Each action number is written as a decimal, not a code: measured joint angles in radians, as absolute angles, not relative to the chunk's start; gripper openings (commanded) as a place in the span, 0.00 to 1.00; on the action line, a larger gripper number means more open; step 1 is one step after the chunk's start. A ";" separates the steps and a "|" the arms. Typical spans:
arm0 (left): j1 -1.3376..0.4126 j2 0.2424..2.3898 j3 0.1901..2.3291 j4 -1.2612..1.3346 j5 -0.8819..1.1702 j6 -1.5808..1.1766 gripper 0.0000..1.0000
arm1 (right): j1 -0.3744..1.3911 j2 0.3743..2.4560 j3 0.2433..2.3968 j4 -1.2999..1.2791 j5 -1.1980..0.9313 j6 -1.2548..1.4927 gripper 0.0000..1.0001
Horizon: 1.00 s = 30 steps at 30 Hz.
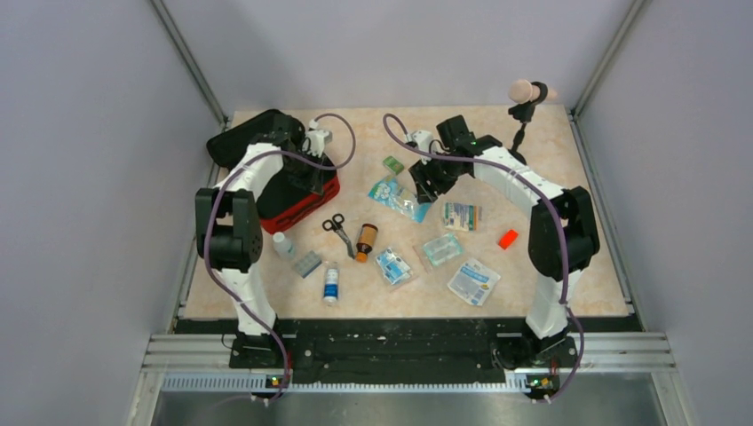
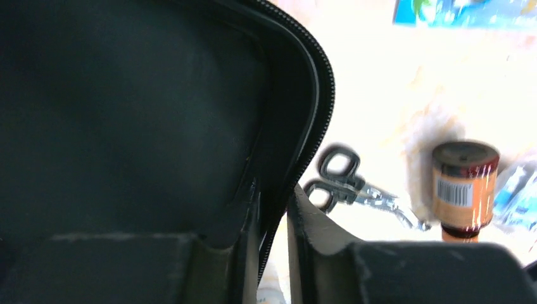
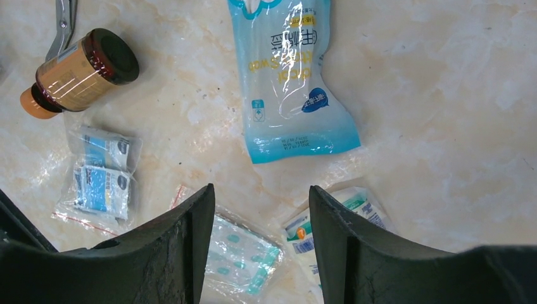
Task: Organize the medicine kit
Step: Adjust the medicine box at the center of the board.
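Note:
The medicine kit [image 1: 297,202] lies open at the left of the table, a red pouch with its black lid [image 1: 241,135] folded back. My left gripper [image 1: 318,177] is at its right rim. In the left wrist view the black lining [image 2: 126,114] fills the left half of the frame and the zipper rim [image 2: 303,114] runs down between the jaws of my left gripper [image 2: 275,218], which have closed narrowly on it. My right gripper [image 1: 423,190] hangs open above the table over a blue packet [image 1: 395,197]. Nothing sits between the jaws of my right gripper [image 3: 261,196]; the blue packet [image 3: 294,82] lies just beyond them.
Loose supplies lie mid-table: scissors [image 1: 336,228], a brown bottle [image 1: 365,240], a small white bottle [image 1: 283,244], a blue-labelled bottle [image 1: 331,284], a blister pack [image 1: 308,264], several clear packets [image 1: 473,281], a box [image 1: 462,216] and an orange block [image 1: 508,238]. A stand [image 1: 524,115] rises back right.

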State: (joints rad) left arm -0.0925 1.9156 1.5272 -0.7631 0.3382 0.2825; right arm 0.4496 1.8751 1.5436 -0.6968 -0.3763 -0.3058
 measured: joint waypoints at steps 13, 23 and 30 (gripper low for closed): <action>-0.135 2.090 1.731 -0.614 0.361 0.072 0.00 | 0.450 1.875 1.535 -0.695 -0.385 -0.254 0.56; -0.215 2.152 1.791 -0.498 0.206 -0.269 0.00 | 0.450 1.869 1.491 -0.692 -0.375 -0.224 0.56; -0.278 2.196 1.854 -0.496 0.145 -0.401 0.00 | 0.450 1.835 1.443 -0.693 -0.361 -0.223 0.56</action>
